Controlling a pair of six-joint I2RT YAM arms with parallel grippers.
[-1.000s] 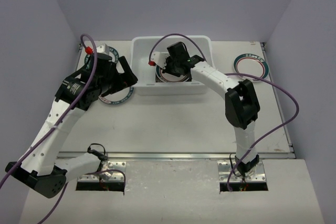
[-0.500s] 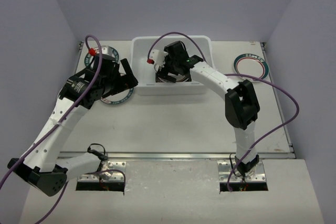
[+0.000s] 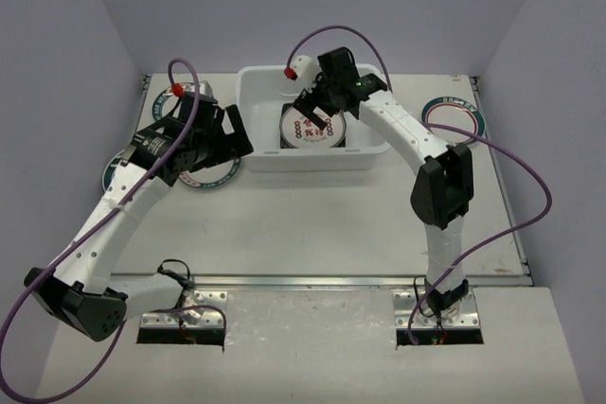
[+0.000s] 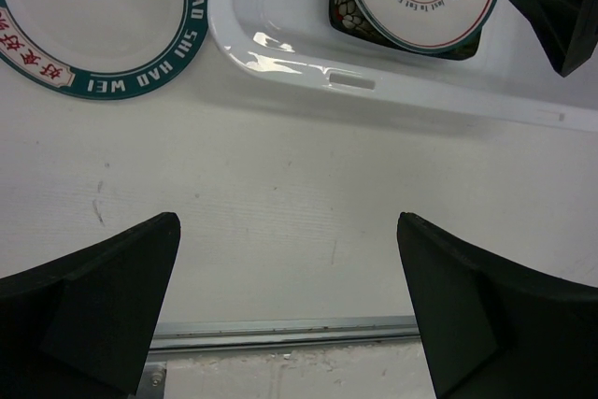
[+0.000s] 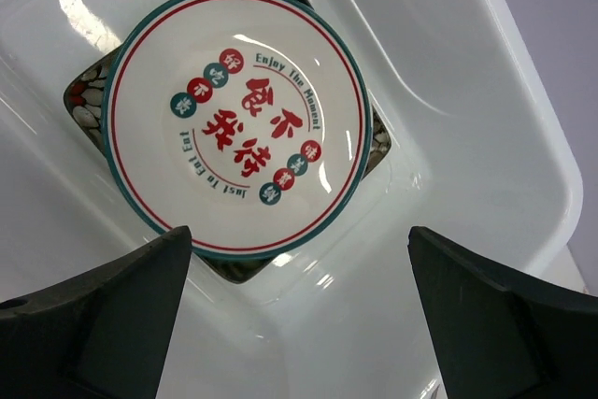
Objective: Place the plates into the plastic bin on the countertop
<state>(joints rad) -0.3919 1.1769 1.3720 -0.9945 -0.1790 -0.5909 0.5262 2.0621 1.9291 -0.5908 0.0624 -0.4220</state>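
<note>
A round white plate (image 5: 238,119) with a teal rim and red characters lies flat in the white plastic bin (image 3: 365,153) on top of a square black plate (image 5: 89,105). My right gripper (image 3: 315,113) hangs open just above them, holding nothing. My left gripper (image 3: 237,134) is open and empty over the countertop (image 4: 299,184), left of the bin. Another teal-rimmed plate (image 4: 93,16) lies on the counter beside the bin's left corner (image 4: 280,58), partly under my left arm in the top view. A third round plate (image 3: 453,118) rests on the counter at the right.
A metal rail (image 4: 280,332) runs along the counter's near edge. Grey walls close in the back and both sides. A purple cable loops above each arm. The right gripper's finger (image 4: 561,7) shows in the left wrist view over the bin.
My right gripper opened and let go of the round plate, which now lies on the square plate in the bin, then lifted a little, still over the bin. My left arm shifted slightly.
</note>
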